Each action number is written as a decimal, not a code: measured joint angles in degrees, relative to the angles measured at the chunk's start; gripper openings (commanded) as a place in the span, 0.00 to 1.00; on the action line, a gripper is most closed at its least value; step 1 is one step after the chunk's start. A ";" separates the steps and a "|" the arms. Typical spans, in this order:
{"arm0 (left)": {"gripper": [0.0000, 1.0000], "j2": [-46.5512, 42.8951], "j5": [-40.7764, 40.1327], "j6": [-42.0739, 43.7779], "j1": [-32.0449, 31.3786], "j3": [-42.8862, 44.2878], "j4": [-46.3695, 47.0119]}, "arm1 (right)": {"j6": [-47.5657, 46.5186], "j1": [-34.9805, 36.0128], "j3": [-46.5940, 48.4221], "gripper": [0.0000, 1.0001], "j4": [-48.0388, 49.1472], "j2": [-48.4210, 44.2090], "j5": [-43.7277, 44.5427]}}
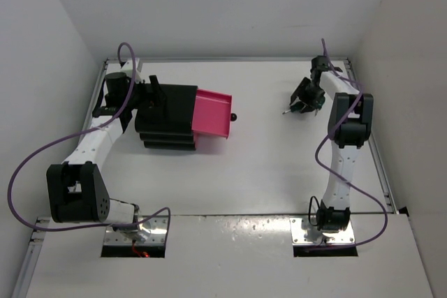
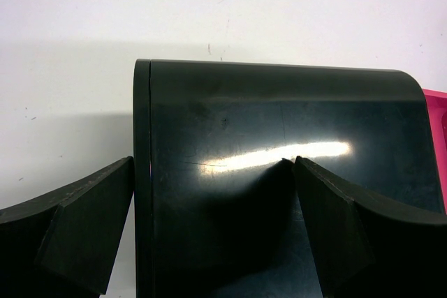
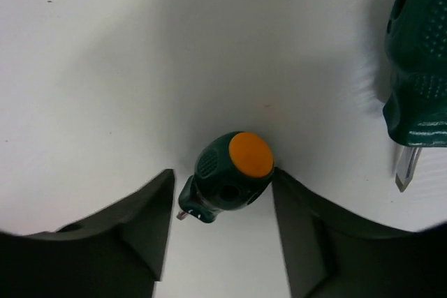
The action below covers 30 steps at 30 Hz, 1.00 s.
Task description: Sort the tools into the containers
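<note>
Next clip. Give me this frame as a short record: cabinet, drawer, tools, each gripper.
cabinet: black cabinet, far left part of the table
drawer: one pink drawer pulled out to the right; no tool seen in it
tool 1: orange-capped screwdriver, green handle, between the right gripper's fingers
tool 2: second green-handled screwdriver, on the table beside it
left gripper: open, one finger past the cabinet's rear edge, the other over its top
right gripper: fingers flank tool 1; one finger touches the handle, grip unclear

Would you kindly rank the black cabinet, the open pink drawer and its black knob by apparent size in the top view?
Largest: black cabinet. Then pink drawer, its pulled-out part only. Smallest: black knob.
</note>
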 measured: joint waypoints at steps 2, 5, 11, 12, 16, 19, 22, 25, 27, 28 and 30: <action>1.00 0.00 0.00 0.00 0.00 0.00 0.00 | 0.33 0.00 0.46 0.35 -0.17 0.46 0.44; 1.00 0.00 0.00 0.00 0.00 -0.02 0.02 | 0.04 -0.02 1.14 0.08 -0.39 0.94 0.50; 1.00 0.00 0.02 0.00 0.00 -0.02 0.02 | -3.93 -0.13 1.11 0.00 -1.27 0.98 -2.16; 1.00 0.00 0.00 0.00 0.00 -0.02 0.02 | -5.03 -0.15 0.17 0.00 -0.52 0.61 -3.34; 1.00 0.02 0.00 0.00 0.00 -0.04 0.07 | -9.73 0.07 -7.02 0.00 1.77 -4.72 -9.86; 1.00 0.09 0.02 0.00 0.00 -0.04 0.09 | -12.96 1.57 -9.46 0.00 3.93 -10.32 -16.59; 1.00 0.11 0.02 0.00 0.00 -0.02 0.11 | -15.08 5.60 -9.49 0.00 9.07 -16.96 -22.12; 1.00 0.11 0.02 0.00 0.00 -0.02 0.11 | -16.52 10.91 -9.05 0.00 13.92 -22.99 -25.99; 1.00 0.11 0.02 0.00 0.00 -0.02 0.11 | -17.38 14.51 -7.58 0.00 15.69 -25.05 -27.80; 1.00 0.11 0.02 -0.02 0.00 -0.02 0.11 | -17.79 16.37 -6.62 0.00 16.44 -25.57 -28.59; 1.00 0.11 0.02 0.00 0.00 -0.02 0.11 | -18.62 19.30 -4.70 0.00 16.83 -25.68 -29.75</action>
